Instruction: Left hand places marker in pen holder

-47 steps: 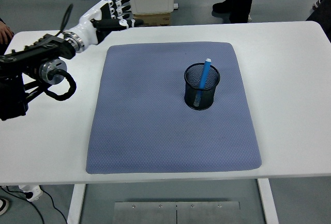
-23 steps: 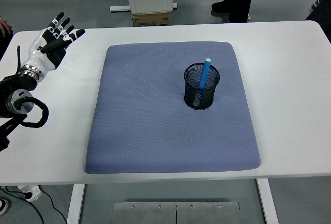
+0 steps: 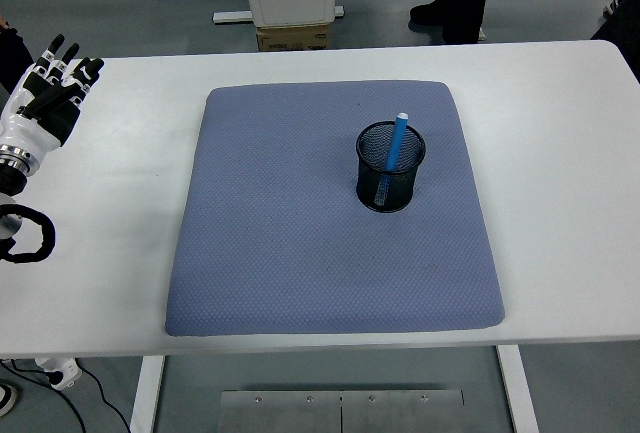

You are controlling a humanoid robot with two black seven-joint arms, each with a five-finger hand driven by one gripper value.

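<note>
Blue marker (image 3: 396,149) stands tilted inside black mesh pen holder (image 3: 390,166) right of frame centre; left hand (image 3: 48,93), upper left, fingers spread and empty, should clear out sideways, well away from holder.

No readable text, label, brand, number or sign appears anywhere on the desk (image 3: 560,153) or the things on it.
</note>
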